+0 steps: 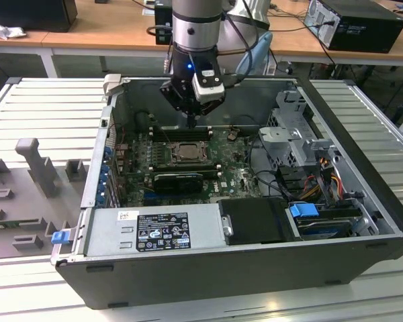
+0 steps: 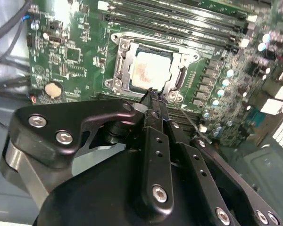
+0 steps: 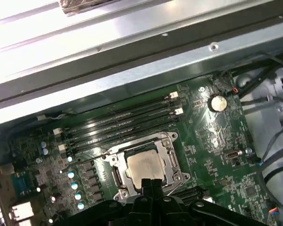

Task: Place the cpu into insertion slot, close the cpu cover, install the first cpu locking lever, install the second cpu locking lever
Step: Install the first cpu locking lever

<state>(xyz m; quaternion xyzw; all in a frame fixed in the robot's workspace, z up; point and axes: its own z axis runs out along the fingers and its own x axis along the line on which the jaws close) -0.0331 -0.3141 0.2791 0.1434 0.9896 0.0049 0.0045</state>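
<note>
Gripper point(image 1: 191, 122) inside the open case point(image 1: 208, 275), tips well above the green board point(image 2: 70, 56), over the socket's edge. In both wrist views, 2 fingers point(image 2: 153, 141) pressed together, gripping nothing. Cpu point(image 2: 148, 70) flat in the slot point(image 2: 178, 79), pale top showing through the cut-out of the cover point(image 2: 126, 77), itself lying down around the chip. Tips well above the cover, not touching it. Long memory slots point(image 3: 127, 117) just beside the socket.
</note>
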